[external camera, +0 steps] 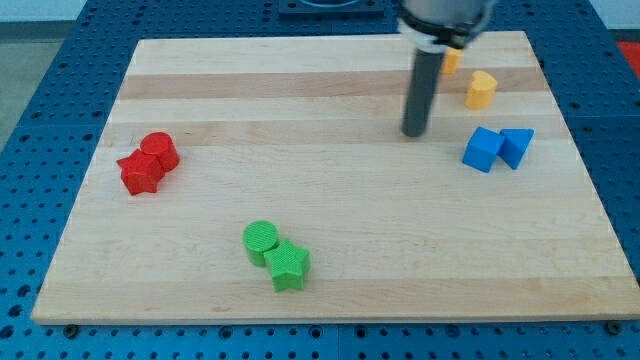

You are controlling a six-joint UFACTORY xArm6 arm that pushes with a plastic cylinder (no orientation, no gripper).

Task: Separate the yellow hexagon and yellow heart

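One yellow block (481,89) sits near the view's top right; its shape, heart or hexagon, is hard to tell. A second yellow block (452,62) lies up and left of it, partly hidden behind the gripper. The two stand a small gap apart. My tip (415,133) rests on the wooden board (320,230), below and left of both yellow blocks, touching neither.
A blue cube (483,150) and a blue triangle (517,146) touch at the view's right, right of my tip. A red cylinder (160,150) and red star (140,173) touch at the left. A green cylinder (261,241) and green star (288,265) touch at the bottom.
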